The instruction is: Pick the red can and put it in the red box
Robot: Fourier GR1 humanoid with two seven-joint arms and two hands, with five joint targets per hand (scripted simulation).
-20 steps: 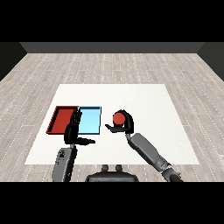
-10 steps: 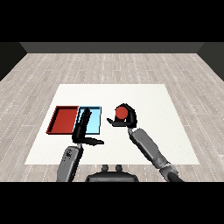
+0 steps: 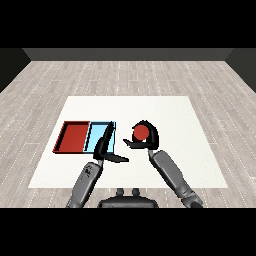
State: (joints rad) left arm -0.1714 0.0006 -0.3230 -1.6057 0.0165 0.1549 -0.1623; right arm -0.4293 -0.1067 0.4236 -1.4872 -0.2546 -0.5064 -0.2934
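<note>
Centre frame, red can (image 3: 141, 132) held in curled fingers of right hand (image 3: 146, 140); best carried left, past blue tray (image 3: 96, 135), over red tray (image 3: 75, 137); left hand (image 3: 103, 147) fingers straight.

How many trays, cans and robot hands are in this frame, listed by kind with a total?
Trays: 2, a red tray and a light blue tray.
Cans: 1, a red can, with the right hand curled round it.
Hands: 2, counting the left hand, fingers straight.
Total: 5.
</note>
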